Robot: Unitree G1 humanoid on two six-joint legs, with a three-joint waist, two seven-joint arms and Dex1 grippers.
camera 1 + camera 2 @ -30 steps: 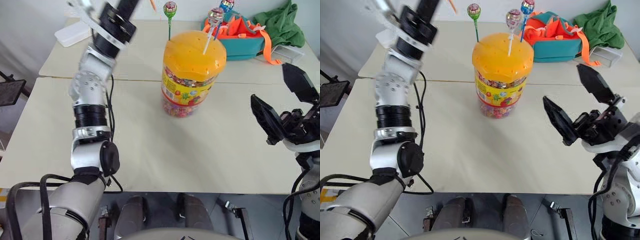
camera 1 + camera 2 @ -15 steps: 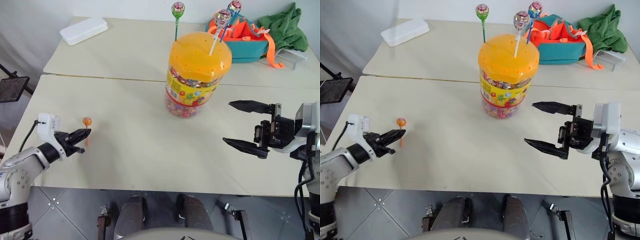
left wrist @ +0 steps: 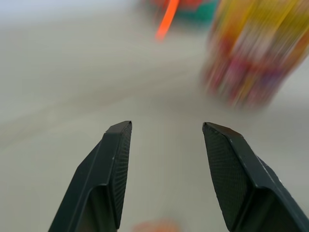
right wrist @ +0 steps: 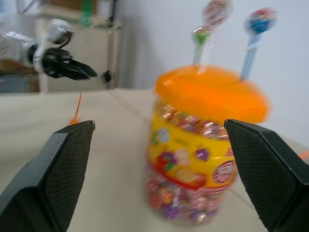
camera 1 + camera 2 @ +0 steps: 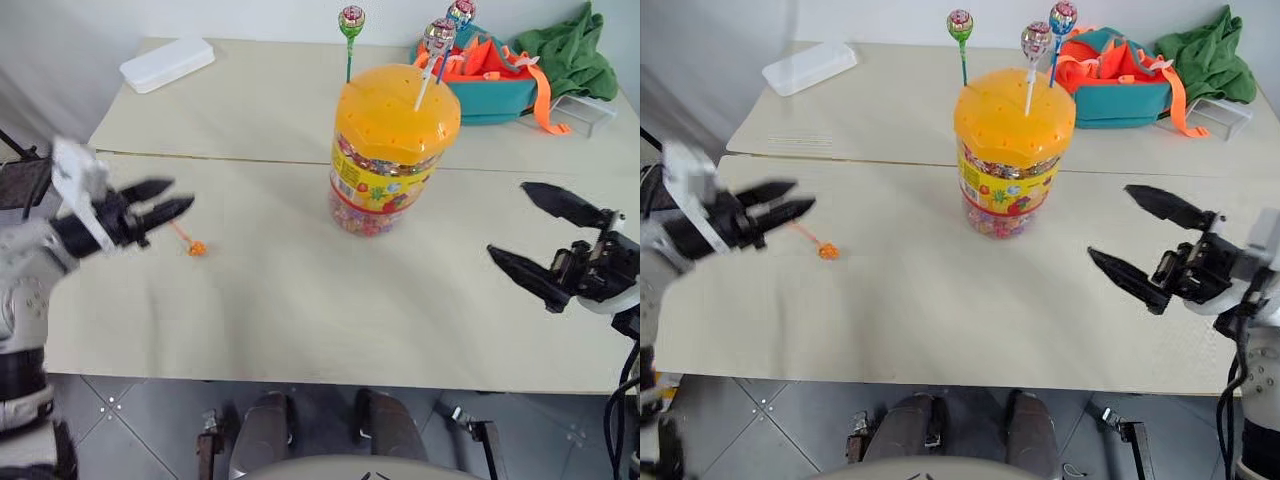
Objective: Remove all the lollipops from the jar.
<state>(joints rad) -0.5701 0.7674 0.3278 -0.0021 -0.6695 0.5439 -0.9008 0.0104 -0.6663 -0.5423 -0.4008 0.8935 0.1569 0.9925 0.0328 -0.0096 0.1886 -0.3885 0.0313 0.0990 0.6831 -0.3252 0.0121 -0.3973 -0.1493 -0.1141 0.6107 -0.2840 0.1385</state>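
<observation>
The jar [image 5: 393,150], a clear tub of candy with a domed orange lid [image 5: 397,100], stands upright mid-table. Three lollipops are stuck in the lid: a green one [image 5: 351,18], a pinkish one [image 5: 438,33] and a blue one [image 5: 461,10]. A fourth, orange lollipop [image 5: 197,247] lies on the table at the left, free of any grip. Just left of it and slightly above, my left gripper [image 5: 160,205] is open and empty. My right gripper [image 5: 545,235] hovers wide open to the right of the jar, clear of it.
A teal and orange bag [image 5: 490,70] and green cloth [image 5: 565,50] lie at the back right beside a clear box [image 5: 585,112]. A white case [image 5: 166,62] sits back left. A seam [image 5: 250,160] joins two tables.
My left arm came down from the jar to the table's left with the orange lollipop, then opened; the lollipop now lies on the table. My right gripper sank a little, still open.
</observation>
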